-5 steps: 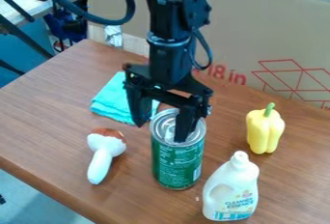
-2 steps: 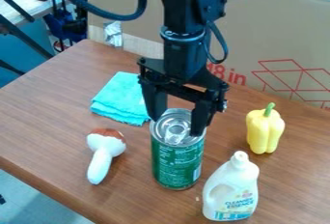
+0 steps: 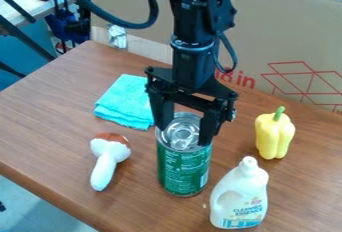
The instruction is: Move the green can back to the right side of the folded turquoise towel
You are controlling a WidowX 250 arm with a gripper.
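Progress looks limited to placement: the black gripper (image 3: 184,135) hangs over the green can (image 3: 184,168), its claw wide, with a finger at either side of the lid. Whether either finger presses on the rim, I cannot tell. The can stands upright on the desk (image 3: 47,113), so no lift is done, and a firm hold looks to be lacking. Around it lie the folded cloth (image 3: 127,101), toward the desk's back edge, and the white-and-brown toy (image 3: 105,158); the yellow pepper (image 3: 274,135) and cleaner bottle (image 3: 239,196) stand apart from the claw.
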